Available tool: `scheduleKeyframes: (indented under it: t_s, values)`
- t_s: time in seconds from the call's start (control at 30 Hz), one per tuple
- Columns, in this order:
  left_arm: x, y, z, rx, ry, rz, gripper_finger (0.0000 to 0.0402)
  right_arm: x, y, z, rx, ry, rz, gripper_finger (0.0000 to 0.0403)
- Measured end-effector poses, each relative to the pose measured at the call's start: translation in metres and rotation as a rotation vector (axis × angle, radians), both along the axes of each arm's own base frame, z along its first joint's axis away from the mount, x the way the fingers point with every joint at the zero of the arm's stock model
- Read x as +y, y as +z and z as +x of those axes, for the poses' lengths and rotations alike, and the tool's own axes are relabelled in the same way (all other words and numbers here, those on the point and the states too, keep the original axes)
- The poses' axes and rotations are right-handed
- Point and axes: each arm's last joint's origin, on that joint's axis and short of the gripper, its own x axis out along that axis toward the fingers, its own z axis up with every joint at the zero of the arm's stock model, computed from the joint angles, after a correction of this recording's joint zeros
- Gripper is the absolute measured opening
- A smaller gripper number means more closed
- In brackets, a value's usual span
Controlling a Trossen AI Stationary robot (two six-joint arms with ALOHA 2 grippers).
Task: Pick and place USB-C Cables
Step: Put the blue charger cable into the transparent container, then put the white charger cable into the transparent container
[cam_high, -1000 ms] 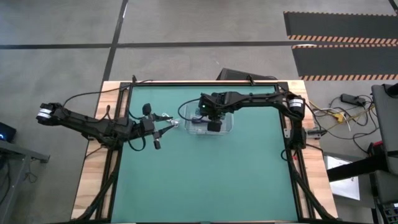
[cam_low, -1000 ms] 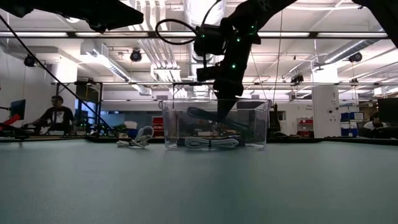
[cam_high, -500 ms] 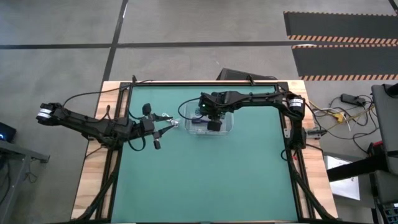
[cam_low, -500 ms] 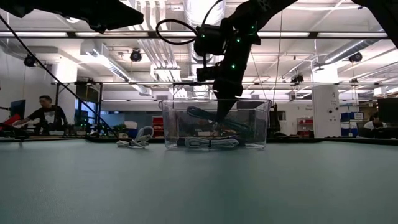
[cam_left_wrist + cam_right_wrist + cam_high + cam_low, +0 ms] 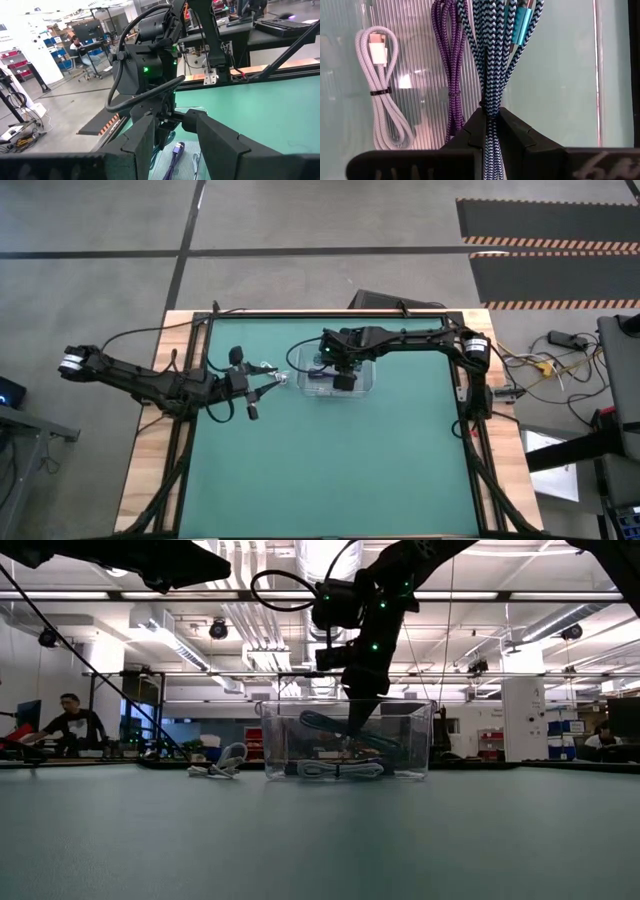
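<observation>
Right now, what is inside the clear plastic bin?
Inside the clear plastic bin: a white braided cable bundle and a purple braided one on its floor, and a blue zigzag-braided cable pinched in the right gripper. That gripper covers anything below it.

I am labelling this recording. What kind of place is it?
Probably an open robotics lab or workshop: hazard-striped mats on a concrete floor, exposed ceiling ducts with strip lights, and a person seated at a workbench beyond the green table.

The right gripper is being held pointing downward at the table's far middle, its fingers pinched together. The left gripper is being held level, its fingers parted.
</observation>
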Motion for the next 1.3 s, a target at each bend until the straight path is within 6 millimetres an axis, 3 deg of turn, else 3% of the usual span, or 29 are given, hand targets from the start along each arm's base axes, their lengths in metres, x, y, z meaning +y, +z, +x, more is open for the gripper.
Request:
scheduleKeyframes:
  t_s: [0.4, 0.9, 1.3]
  values:
    - [0.0000, 0.0000, 0.0000, 0.000, 0.000, 0.000, 0.0132, 0.0000, -0.0001, -0.0001, 0.000, 0.000, 0.000, 0.0028]
    - [0.0000, 0.0000, 0.0001, 0.000, 0.000, 0.000, 0.0132, -0.0002, -0.0002, -0.0001, -0.002, -0.020, 0.000, 0.0110]
    - [0.0000, 0.0000, 0.0001, 0.000, 0.001, -0.001, 0.0132, -0.0002, -0.0002, -0.0001, -0.002, -0.020, 0.000, 0.0107]
